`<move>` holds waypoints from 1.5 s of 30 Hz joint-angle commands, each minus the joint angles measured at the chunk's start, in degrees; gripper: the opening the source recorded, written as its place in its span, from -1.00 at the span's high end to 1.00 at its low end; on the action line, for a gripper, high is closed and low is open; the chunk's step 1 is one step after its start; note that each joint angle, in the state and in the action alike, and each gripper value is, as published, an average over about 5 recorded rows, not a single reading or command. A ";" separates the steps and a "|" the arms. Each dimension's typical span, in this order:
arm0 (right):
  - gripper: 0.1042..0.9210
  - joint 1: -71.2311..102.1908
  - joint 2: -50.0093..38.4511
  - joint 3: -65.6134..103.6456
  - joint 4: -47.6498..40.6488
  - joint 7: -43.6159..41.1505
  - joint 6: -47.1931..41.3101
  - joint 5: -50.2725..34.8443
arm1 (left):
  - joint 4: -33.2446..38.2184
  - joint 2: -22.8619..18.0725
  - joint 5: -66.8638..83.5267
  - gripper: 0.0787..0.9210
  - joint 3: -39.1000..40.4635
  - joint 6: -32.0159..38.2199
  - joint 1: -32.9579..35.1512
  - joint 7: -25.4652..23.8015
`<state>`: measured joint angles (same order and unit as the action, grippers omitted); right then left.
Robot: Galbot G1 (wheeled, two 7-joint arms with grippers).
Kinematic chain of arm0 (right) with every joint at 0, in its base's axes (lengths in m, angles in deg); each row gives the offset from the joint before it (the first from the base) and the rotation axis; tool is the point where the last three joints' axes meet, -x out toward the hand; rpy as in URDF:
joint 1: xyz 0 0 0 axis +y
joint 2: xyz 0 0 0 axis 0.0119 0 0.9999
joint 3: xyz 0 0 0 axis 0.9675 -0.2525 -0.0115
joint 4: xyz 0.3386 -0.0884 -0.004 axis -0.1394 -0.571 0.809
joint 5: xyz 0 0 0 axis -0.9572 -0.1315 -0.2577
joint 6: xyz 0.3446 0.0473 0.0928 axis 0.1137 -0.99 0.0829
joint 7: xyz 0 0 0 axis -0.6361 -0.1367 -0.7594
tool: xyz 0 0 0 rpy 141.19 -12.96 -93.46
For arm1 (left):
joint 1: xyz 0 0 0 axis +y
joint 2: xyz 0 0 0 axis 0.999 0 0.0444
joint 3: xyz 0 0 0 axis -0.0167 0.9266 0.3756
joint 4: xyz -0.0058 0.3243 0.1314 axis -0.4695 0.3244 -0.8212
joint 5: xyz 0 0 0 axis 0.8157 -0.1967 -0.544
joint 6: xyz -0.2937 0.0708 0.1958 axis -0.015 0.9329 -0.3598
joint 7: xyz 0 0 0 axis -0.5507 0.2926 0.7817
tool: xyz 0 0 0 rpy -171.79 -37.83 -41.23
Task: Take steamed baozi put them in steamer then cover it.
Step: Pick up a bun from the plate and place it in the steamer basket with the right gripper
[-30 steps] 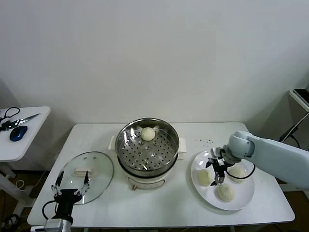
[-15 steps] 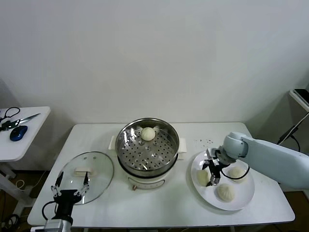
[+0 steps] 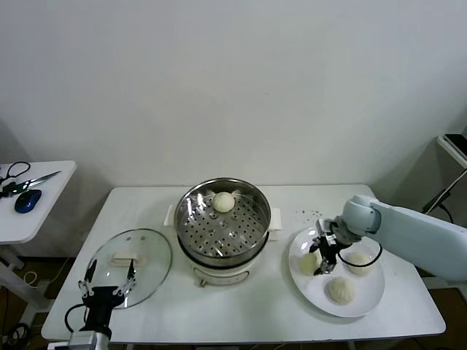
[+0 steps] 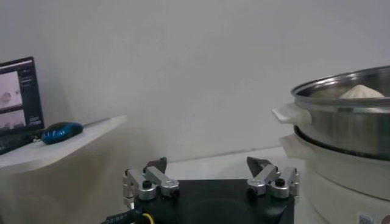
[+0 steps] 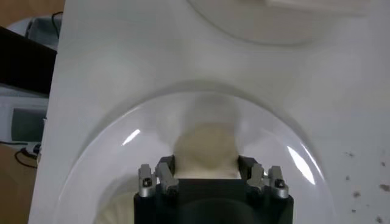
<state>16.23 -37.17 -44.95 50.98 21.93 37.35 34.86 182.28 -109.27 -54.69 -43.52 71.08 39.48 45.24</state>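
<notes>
The steamer (image 3: pixel 224 227) stands mid-table with one baozi (image 3: pixel 223 201) in its far side; the left wrist view shows the steamer (image 4: pixel 347 115) and that baozi (image 4: pixel 361 91) too. My right gripper (image 3: pixel 321 259) is over the white plate (image 3: pixel 368 293), shut on the leftmost baozi (image 3: pixel 309 263). In the right wrist view this baozi (image 5: pixel 205 149) fills the gap of the right gripper (image 5: pixel 205 165), both fingers against its sides. Two more baozi (image 3: pixel 359 259) (image 3: pixel 341 290) lie on the plate. The glass cover (image 3: pixel 130 257) lies flat at the table's left. My left gripper (image 3: pixel 108 288) waits open beside it.
A small side table (image 3: pixel 36 219) on the far left carries a blue mouse (image 3: pixel 28 200) and scissors (image 3: pixel 22 182). The plate's rim (image 5: pixel 122 140) sits near the table's right front corner. Dark specks (image 3: pixel 310 214) dot the table behind the plate.
The right gripper's fingers have closed from wide open onto the leftmost baozi on the plate. The left arm has not moved.
</notes>
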 commanded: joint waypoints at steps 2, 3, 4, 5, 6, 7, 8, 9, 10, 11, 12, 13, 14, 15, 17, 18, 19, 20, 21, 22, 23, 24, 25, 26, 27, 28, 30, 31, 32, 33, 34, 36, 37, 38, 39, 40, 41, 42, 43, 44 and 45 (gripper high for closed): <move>-0.36 -21.36 -0.99 -12.06 0.69 -0.61 0.95 -7.70 | 0.36 0.17 -0.17 -0.77 0.84 -0.08 -0.01 0.07; -0.36 -25.32 -0.42 -14.71 0.53 -0.78 1.23 -9.54 | 0.43 0.17 -0.25 -0.77 1.01 -0.08 -0.01 0.05; -0.36 -29.37 0.46 -17.36 0.41 -0.86 1.44 -11.56 | 0.50 0.18 -0.34 -0.77 1.19 -0.08 -0.01 0.03; -0.36 -33.24 1.46 -19.88 0.35 -0.93 1.58 -13.53 | 0.55 0.20 -0.41 -0.77 1.36 -0.07 -0.01 0.01; -0.36 -36.25 2.64 -22.16 0.40 -1.00 1.65 -15.26 | 0.58 0.22 -0.47 -0.77 1.52 -0.05 -0.02 0.00; -0.37 -38.75 3.82 -24.20 0.48 -1.05 1.68 -16.83 | 0.61 0.24 -0.53 -0.77 1.69 -0.04 -0.02 0.00; -0.37 -41.06 5.19 -25.65 0.57 -1.09 1.64 -18.19 | 0.65 0.27 -0.59 -0.77 1.85 -0.04 -0.02 0.00; -0.36 -42.73 6.58 -26.55 0.60 -1.13 1.54 -19.33 | 0.69 0.32 -0.61 -0.77 1.99 -0.04 -0.02 0.02; -0.36 -44.20 8.23 -27.17 0.54 -1.01 1.32 -20.87 | 0.72 0.39 -0.64 -0.77 2.14 -0.04 0.00 0.03; -0.36 -45.10 9.75 -27.30 0.36 -0.80 0.98 -22.15 | 0.75 0.45 -0.66 -0.77 2.26 -0.02 0.01 0.03; -0.36 -45.57 11.56 -27.05 0.07 -0.52 0.54 -23.47 | 0.76 0.52 -0.68 -0.77 2.40 0.01 0.03 0.04; -0.36 -45.56 13.32 -26.49 -0.20 -0.04 -0.07 -24.79 | 0.76 0.59 -0.68 -0.77 2.53 0.04 0.06 0.04; -0.36 -45.16 14.89 -25.70 -0.45 0.50 -0.77 -25.97 | 0.75 0.64 -0.70 -0.77 2.66 0.08 0.10 0.04; -0.36 -44.08 16.46 -24.41 -0.80 0.96 -1.55 -26.53 | 0.76 0.69 -0.68 -0.77 2.78 0.16 0.16 0.01; -0.36 -41.36 19.44 -21.65 -1.66 2.05 -3.13 -27.16 | 0.95 0.78 -0.07 -0.77 3.08 0.28 0.44 -0.25; -0.36 -39.75 20.98 -20.17 -2.21 2.57 -3.97 -27.07 | 1.11 0.85 0.33 -0.77 3.24 0.32 0.65 -0.42; -0.36 -38.19 22.52 -18.77 -2.84 3.06 -4.77 -26.91 | 1.25 0.93 0.68 -0.77 3.40 0.39 0.85 -0.59; -0.36 -36.78 24.24 -17.69 -3.46 3.73 -5.54 -26.87 | 1.36 1.01 0.87 -0.77 3.51 0.45 1.02 -0.72; -0.36 -35.55 25.74 -16.84 -3.92 4.28 -6.21 -26.86 | 1.42 1.09 0.83 -0.77 3.58 0.51 1.15 -0.76; -0.36 -34.22 27.56 -16.00 -4.46 4.82 -6.81 -26.84 | 1.44 1.16 0.68 -0.77 3.61 0.61 1.25 -0.77; -0.36 -33.07 29.34 -15.47 -5.06 5.25 -7.21 -26.87 | 1.45 1.21 0.51 -0.77 3.59 0.71 1.30 -0.77; -0.36 -31.84 31.18 -15.02 -5.62 5.68 -7.55 -26.91 | 1.49 1.26 0.39 -0.77 3.57 0.77 1.37 -0.76; -0.36 -30.78 32.65 -14.76 -6.22 5.97 -7.74 -26.91 | 1.53 1.30 0.38 -0.77 3.55 0.82 1.43 -0.75; -0.36 -29.57 34.35 -14.48 -6.97 6.32 -7.93 -26.88 | 1.54 1.35 0.37 -0.77 3.51 0.85 1.49 -0.74; -0.36 -28.35 35.85 -14.24 -7.84 6.63 -8.05 -26.81 | 1.54 1.40 0.36 -0.77 3.45 0.89 1.54 -0.74; -0.36 -27.26 37.07 -14.05 -8.67 6.87 -8.11 -26.73 | 1.51 1.44 0.36 -0.77 3.40 0.93 1.57 -0.73; -0.36 -25.10 39.46 -13.75 -10.50 7.21 -8.14 -26.46 | 1.39 1.54 0.35 -0.77 3.25 1.05 1.64 -0.73; -0.36 -24.24 40.43 -13.66 -11.29 7.26 -8.14 -26.28 | 1.33 1.56 0.35 -0.77 3.19 1.11 1.67 -0.73; -0.36 -23.45 41.32 -13.65 -12.01 7.26 -8.09 -26.08 | 1.25 1.59 0.35 -0.77 3.13 1.17 1.70 -0.72; -0.36 -22.70 42.16 -13.66 -12.63 7.23 -8.02 -25.88 | 1.17 1.62 0.36 -0.77 3.07 1.23 1.73 -0.71; -0.36 -22.06 42.88 -13.71 -13.17 7.20 -7.96 -25.69 | 1.09 1.65 0.36 -0.77 3.02 1.27 1.74 -0.70; -0.36 -20.72 44.16 -13.82 -14.31 7.11 -7.81 -25.37 | 0.95 1.67 0.35 -0.77 2.98 1.29 1.66 -0.70; -0.36 -20.12 44.63 -13.86 -14.77 7.10 -7.76 -25.28 | 0.90 1.65 0.31 -0.77 2.99 1.28 1.56 -0.70; -0.36 -19.46 45.09 -13.90 -15.30 7.09 -7.69 -25.01 | 0.85 1.59 0.24 -0.77 3.01 1.24 1.42 -0.70; -0.36 -18.81 45.44 -13.96 -15.77 7.07 -7.60 -24.73 | 0.81 1.51 0.15 -0.77 3.04 1.20 1.23 -0.70; -0.36 -18.20 45.77 -14.03 -16.20 7.05 -7.52 -24.48 | 0.76 1.43 0.05 -0.77 3.08 1.16 1.07 -0.71; -0.36 -17.63 46.06 -14.10 -16.58 7.00 -7.41 -24.21 | 0.71 1.37 -0.03 -0.77 3.11 1.12 0.90 -0.70; -0.36 -17.12 46.37 -14.17 -17.01 6.94 -7.28 -23.93 | 0.65 1.34 -0.09 -0.77 3.12 1.07 0.77 -0.71; -0.36 -16.72 46.74 -14.22 -17.48 6.83 -7.12 -23.80 | 0.58 1.36 -0.13 -0.77 3.11 1.05 0.67 -0.71; -0.36 -16.42 47.07 -14.24 -17.92 6.73 -6.98 -23.69 | 0.52 1.40 -0.14 -0.77 3.09 1.02 0.60 -0.71; -0.36 -16.16 47.42 -14.24 -18.47 6.59 -6.80 -23.60 | 0.46 1.45 -0.14 -0.77 3.07 0.99 0.52 -0.71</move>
<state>-3.91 5.18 -59.59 36.02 27.98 30.99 11.14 182.91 -107.77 -54.75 -40.47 72.19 40.47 44.62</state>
